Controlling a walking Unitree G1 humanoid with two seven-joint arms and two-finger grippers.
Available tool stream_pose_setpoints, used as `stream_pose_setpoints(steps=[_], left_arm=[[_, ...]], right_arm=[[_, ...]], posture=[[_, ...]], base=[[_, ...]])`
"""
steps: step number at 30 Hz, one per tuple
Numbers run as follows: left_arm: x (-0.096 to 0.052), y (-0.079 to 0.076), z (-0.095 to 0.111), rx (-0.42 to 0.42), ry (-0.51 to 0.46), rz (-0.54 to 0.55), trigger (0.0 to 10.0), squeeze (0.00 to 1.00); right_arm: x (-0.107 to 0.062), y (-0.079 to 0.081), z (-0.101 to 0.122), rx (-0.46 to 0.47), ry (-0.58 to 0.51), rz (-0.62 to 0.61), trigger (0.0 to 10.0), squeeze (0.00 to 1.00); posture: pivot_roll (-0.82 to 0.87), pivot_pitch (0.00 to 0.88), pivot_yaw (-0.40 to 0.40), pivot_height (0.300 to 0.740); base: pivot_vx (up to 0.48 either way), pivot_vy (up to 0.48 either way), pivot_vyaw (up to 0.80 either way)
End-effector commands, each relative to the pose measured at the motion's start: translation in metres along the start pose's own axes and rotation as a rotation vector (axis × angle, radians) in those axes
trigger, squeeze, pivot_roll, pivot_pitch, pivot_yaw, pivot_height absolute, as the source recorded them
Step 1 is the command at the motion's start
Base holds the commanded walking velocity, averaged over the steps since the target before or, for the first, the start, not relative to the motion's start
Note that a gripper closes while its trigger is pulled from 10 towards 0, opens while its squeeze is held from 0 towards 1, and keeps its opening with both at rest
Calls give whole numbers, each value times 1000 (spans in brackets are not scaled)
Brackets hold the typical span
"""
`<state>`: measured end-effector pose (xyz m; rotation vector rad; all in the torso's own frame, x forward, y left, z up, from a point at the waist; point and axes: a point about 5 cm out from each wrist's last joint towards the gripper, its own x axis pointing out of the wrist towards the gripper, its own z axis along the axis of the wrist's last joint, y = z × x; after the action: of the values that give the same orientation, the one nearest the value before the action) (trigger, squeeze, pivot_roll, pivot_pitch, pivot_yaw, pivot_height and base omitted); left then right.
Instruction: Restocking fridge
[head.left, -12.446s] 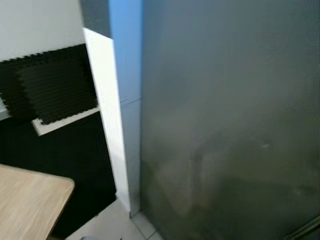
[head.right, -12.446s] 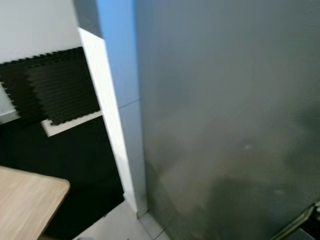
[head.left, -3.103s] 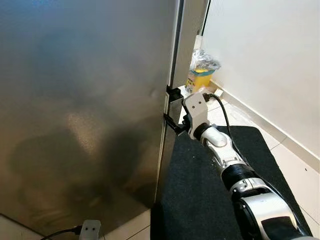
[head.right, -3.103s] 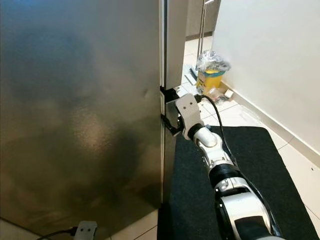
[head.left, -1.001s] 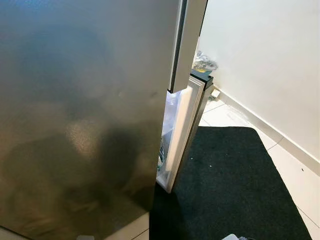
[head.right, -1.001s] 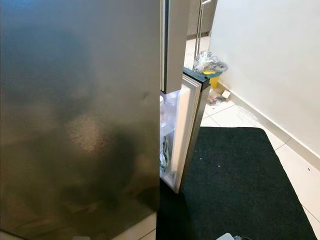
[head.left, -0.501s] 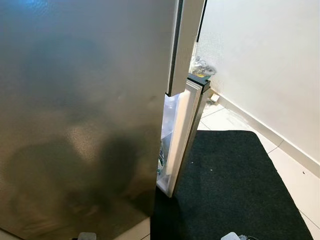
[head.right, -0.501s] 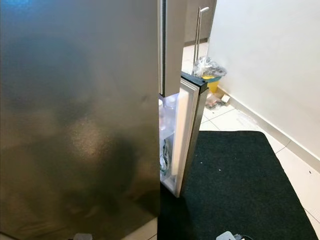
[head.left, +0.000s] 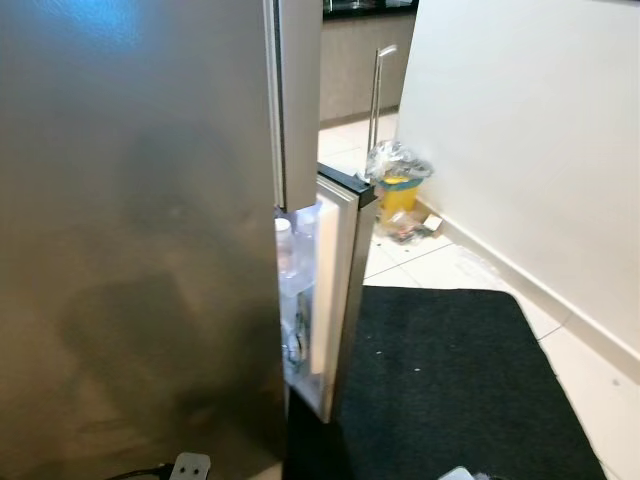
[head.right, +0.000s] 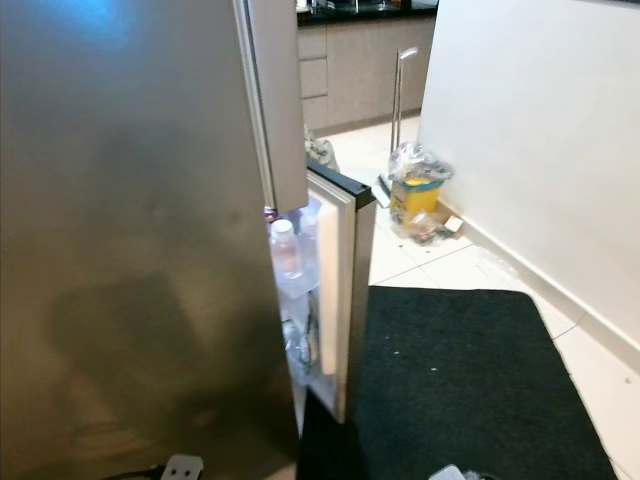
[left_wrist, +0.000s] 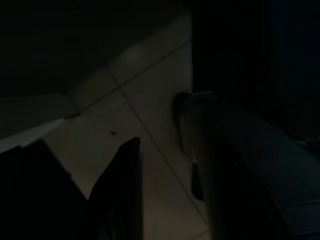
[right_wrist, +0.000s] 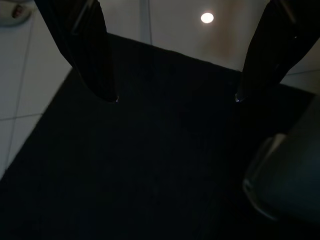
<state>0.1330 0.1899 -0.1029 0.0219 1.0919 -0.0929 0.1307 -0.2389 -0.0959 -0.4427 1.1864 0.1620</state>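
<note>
The fridge door (head.right: 345, 290) stands ajar, bottles (head.right: 285, 250) visible, well ahead of the right hand (right_wrist: 175, 97), spread open over the black mat (right_wrist: 150, 165), empty; left hand's state unreadable.

Fridge (head.left: 140, 250) side: brushed steel, dull sheen, blurry reflections. Lower fridge door (head.right: 352, 300): same grey metal outside, white glossy plastic liner inside. Bottle (head.right: 285, 250) on the door shelf: clear plastic. Mat (head.left: 450, 380): black, matt, rough fabric-like weave. Floor tiles (head.right: 440, 265): pale, smooth, glossy. Wall (head.left: 520, 150): white, matt. Bag (head.right: 420, 165) by the wall: crinkled clear plastic. Right gripper (right_wrist: 175, 97) fingers (right_wrist: 85, 50): black, slightly shiny.
</note>
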Motion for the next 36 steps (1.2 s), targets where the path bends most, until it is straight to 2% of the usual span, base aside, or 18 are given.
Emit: stream_pose_setpoints(steps=[1,4,5,6,16,27,31,36], left_arm=[[-1,-1,-7,0,26,-2,10000,0],[-1,-2,-8,-4,30,-5,10000,0],[0,-2,-6,8,32,-15,10000,0],[0,-1,-4,19,30,-18,10000,0],[1,8,12,11,-8,10,10000,0],[1,-2,3,-7,12,-7,10000,0],[0,-2,-5,-14,28,-5,10000,0],[0,0,-4,-8,29,-3,10000,0]], right_arm=[[0,2,-1,6,7,8,10000,0],[0,0,0,12,6,-2,10000,0],[0,-4,4,55,-6,-21,10000,0],[0,-5,6,58,-13,-25,10000,0],[1,1,5,32,2,-9,10000,0],[2,3,14,22,-14,2,10000,0],[2,7,9,17,1,17,10000,0],[2,8,10,39,-8,22,10000,0]], posture=[[-35,0,8,740],[-49,0,20,740],[-58,0,21,740],[-59,0,23,740],[-47,0,16,740],[-35,0,9,740],[-36,0,14,740],[-34,0,22,740]], base=[[0,-454,0],[0,-458,0],[0,-458,0],[0,-458,0],[0,-462,0],[0,-464,0],[0,-461,0],[0,-465,0]])
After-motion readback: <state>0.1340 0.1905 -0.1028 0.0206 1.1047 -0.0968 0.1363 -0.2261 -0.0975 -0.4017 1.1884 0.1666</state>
